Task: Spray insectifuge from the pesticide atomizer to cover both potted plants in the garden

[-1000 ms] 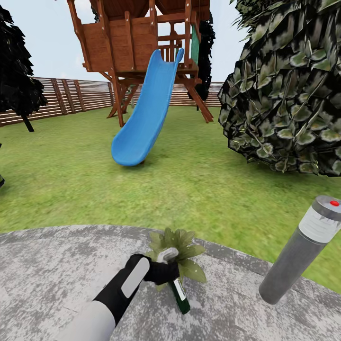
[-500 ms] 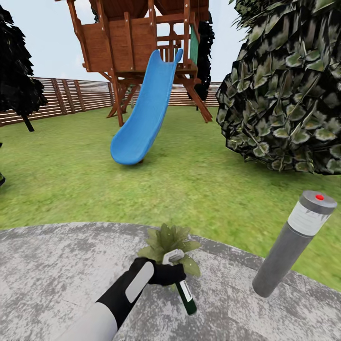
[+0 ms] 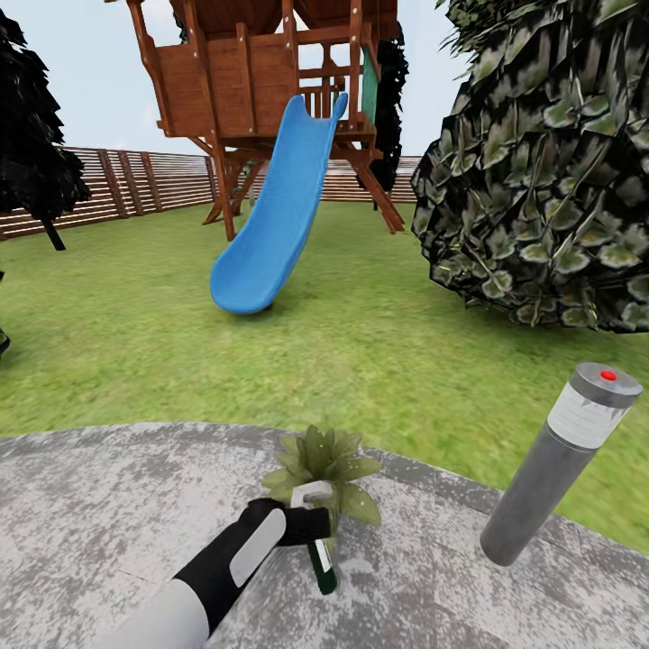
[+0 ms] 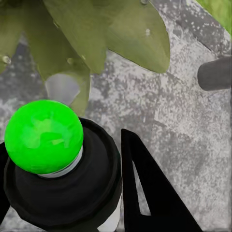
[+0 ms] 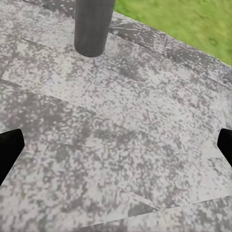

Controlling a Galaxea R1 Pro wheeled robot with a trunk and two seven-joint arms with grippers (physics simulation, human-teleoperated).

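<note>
Now the pesticide atomizer (image 3: 315, 532) sits clamped in the left gripper (image 3: 302, 525), its long axis tilted, dark base toward the near side, head just beside the potted plant (image 3: 326, 469) on the patio (image 3: 108, 505). Right gripper (image 5: 116, 145) hangs spread wide over paving near the bollard lamp (image 3: 563, 464).

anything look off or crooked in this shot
Nothing is spilled or broken. The left gripper holds the pesticide atomizer tilted, its dark body slanting down toward the patio beside the potted plant. The bollard lamp appears to lean, perhaps from the camera angle.
</note>
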